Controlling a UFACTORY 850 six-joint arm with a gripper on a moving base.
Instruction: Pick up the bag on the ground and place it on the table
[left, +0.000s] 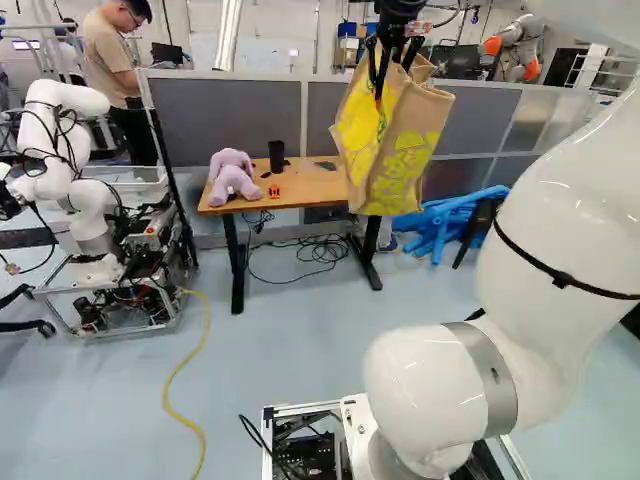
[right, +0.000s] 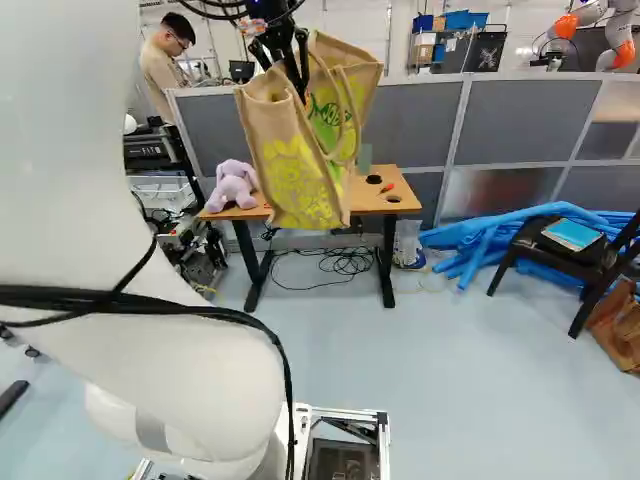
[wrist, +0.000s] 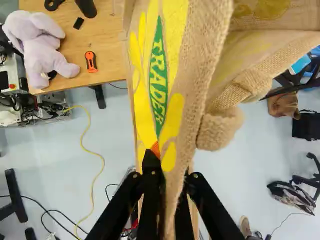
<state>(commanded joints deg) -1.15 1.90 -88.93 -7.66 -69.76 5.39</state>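
Observation:
My gripper (left: 382, 82) is high up in the left base view, shut on the tan and yellow bag (left: 408, 150), which hangs off the floor. In the right base view the bag (right: 300, 175) hangs in front of the wooden table (right: 400, 206), covering part of its top. Seen from the wrist, the gripper (wrist: 171, 172) has bag cloth running between its two fingers, and the bag (wrist: 175, 100) spreads ahead of them. The table (wrist: 107, 45) lies beside the bag there. The bag's loose handle (right: 352, 120) stands out in the right base view.
On the table are a purple plush toy (left: 232, 174), a black cup (left: 276, 156) and a small orange item (left: 274, 191). Blue tubes (right: 480, 240) and a black chair (right: 560, 250) stand to its right. Another robot (left: 60, 150) stands left; a yellow cable (left: 178, 375) crosses the floor.

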